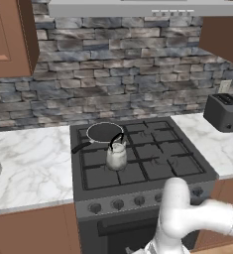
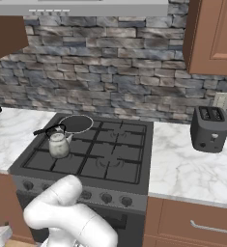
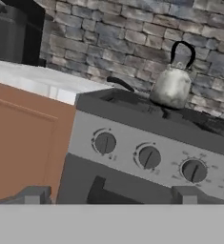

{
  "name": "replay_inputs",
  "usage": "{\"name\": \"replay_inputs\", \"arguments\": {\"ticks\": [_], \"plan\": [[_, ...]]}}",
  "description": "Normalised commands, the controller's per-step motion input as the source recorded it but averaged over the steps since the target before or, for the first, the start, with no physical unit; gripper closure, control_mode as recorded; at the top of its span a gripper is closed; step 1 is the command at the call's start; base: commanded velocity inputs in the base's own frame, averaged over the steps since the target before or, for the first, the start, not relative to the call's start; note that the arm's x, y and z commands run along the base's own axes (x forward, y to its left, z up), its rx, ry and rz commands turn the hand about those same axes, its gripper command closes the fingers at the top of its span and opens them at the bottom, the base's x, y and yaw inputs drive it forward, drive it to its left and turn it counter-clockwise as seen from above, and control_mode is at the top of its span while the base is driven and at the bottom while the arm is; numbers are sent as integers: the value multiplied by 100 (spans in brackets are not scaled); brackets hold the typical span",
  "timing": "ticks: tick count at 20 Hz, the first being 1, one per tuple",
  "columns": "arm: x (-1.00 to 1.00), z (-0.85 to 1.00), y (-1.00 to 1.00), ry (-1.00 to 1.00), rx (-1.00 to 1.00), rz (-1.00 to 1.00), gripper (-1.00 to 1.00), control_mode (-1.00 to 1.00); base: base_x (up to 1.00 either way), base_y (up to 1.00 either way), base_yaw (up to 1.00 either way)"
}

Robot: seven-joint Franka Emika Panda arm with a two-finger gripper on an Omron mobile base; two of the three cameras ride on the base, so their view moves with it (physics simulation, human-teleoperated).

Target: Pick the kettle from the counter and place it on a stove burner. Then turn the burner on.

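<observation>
The silvery kettle (image 1: 116,156) (image 2: 58,144) (image 3: 173,86) with its black arched handle stands upright on the front-left stove burner (image 1: 95,174) (image 2: 41,159) of the dark cooktop. My gripper (image 3: 108,198) hangs low in front of the stove's control panel. It is open, its fingertips (image 3: 33,194) stand wide apart and nothing is between them. The hand view looks up at a row of round knobs (image 3: 149,157), with the kettle above and behind them. White marble counter (image 1: 29,163) (image 2: 192,169) lies on both sides of the stove.
A black frying pan (image 1: 104,132) (image 2: 76,124) sits on the back-left burner just behind the kettle. A dark toaster (image 1: 223,111) (image 2: 209,129) stands on the right counter. A dark appliance (image 3: 13,33) is on the left counter. Brown cabinet fronts flank the oven.
</observation>
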Motion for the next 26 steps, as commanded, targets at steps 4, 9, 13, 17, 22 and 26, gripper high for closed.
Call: {"name": "replay_inputs", "arguments": {"ticks": [4,9,13,17,22,26], "plan": [[0,-1,-11,-6,19,0,-100,-100,0,0,0],[20,0,0,0,0,0,-100,-100,0,0,0],[41,-7,1,-2,0,0,-100,-100,0,0,0],[48,-10,4,-4,1,-1,-100,-100,0,0,0],[32,-9,1,-5,6,0,-100,-100,0,0,0],[2,0,0,-2,3,0,-100,-100,0,0,0]]}}
